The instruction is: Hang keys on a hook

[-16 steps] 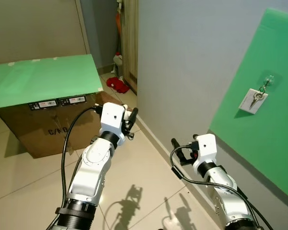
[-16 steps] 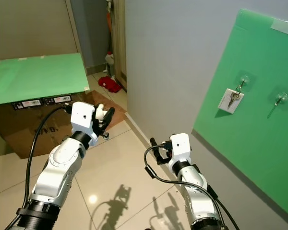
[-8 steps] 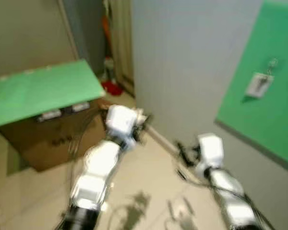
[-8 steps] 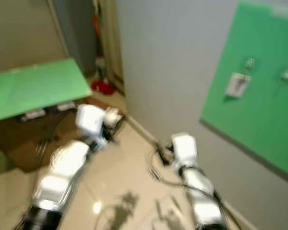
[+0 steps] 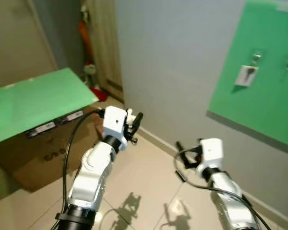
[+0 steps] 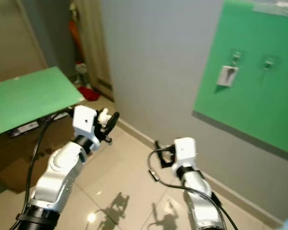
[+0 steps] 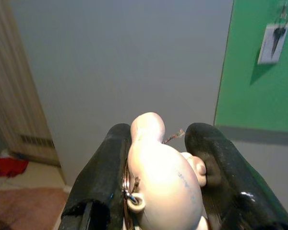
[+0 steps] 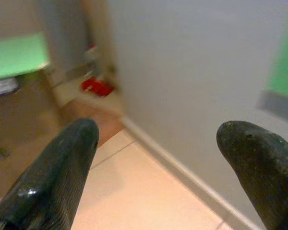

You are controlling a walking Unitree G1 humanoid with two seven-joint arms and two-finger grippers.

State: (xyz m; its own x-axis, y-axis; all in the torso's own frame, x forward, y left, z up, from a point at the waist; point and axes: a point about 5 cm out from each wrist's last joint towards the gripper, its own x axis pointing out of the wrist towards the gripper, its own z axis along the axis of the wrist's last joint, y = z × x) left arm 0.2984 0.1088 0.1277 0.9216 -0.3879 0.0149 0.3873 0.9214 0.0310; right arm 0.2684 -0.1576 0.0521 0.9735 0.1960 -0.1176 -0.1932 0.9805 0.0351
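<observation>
Left gripper (image 5: 130,125), two long black fingers, is clamped on a cream rounded plastic keychain charm (image 7: 161,179) with a small metal key ring (image 7: 134,201) at its base; held out front at chest height, well apart from the wall. So the task's keys are in the left gripper, not yet hung.

Right gripper (image 8: 158,167) has its black fingers spread wide, holding nothing, over the pale tiled floor (image 5: 153,163).

Risks, as a judgement: grip is on the smooth rounded charm, so it could slip or swivel on approach. The ring hangs low between the fingers, hard to present to a small hook; a miss would drop the keys onto the tiles. The board hangs on the flat grey wall, so a bump is possible.

Counts: one green-topped brown cardboard box (image 5: 33,143) on the far left; two grippers; one green wall board (image 6: 249,81); three small clear hooks (image 6: 269,62) visible on it in the right eye view, the third cut off at the edge; one white-tagged key set (image 6: 227,75) already on the leftmost hook.
</observation>
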